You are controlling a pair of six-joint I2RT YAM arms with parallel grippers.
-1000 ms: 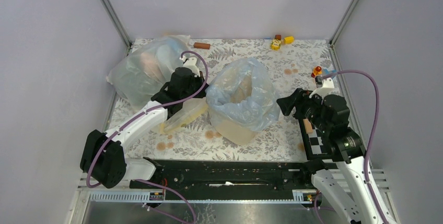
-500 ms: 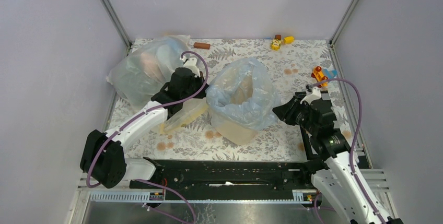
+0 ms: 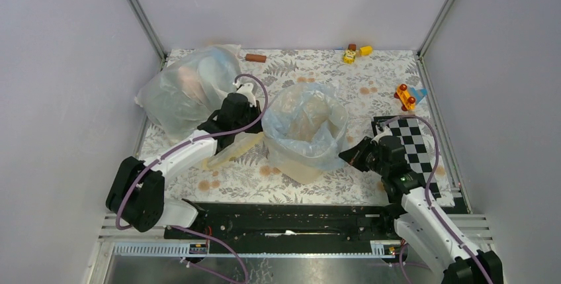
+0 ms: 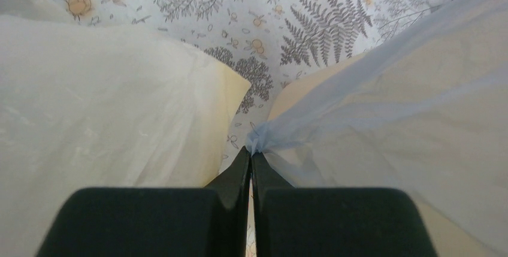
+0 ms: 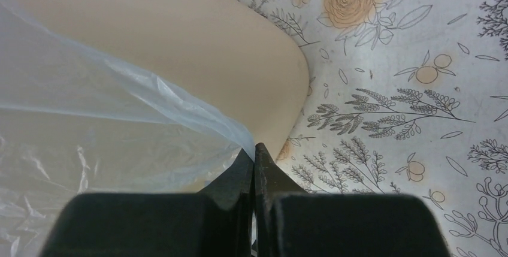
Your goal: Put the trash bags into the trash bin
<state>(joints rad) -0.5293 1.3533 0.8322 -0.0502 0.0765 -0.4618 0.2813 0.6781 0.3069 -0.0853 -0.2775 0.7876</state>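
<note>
Only the wrist views show the grips: left gripper point(image 4: 250, 156) and right gripper point(image 5: 254, 152) are pressed together, pinching the blue bag point(image 3: 316, 146) on the bin point(image 5: 180, 41).

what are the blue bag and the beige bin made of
trash bin: probably moulded hard plastic, cream-beige, with a smooth matte wall and an evenly rounded corner.
trash bag: thin plastic film, pale blue, translucent, slightly glossy; it crinkles and the bin shows through.

- Bulky clear bag point(image 3: 185, 89) at the back on my left.
- Pale yellow bag point(image 3: 235, 146) lying flat just before it.
- Checkered board point(image 3: 413, 143) on my right.
- Small toys point(image 3: 356, 52) by the far wall.
</note>
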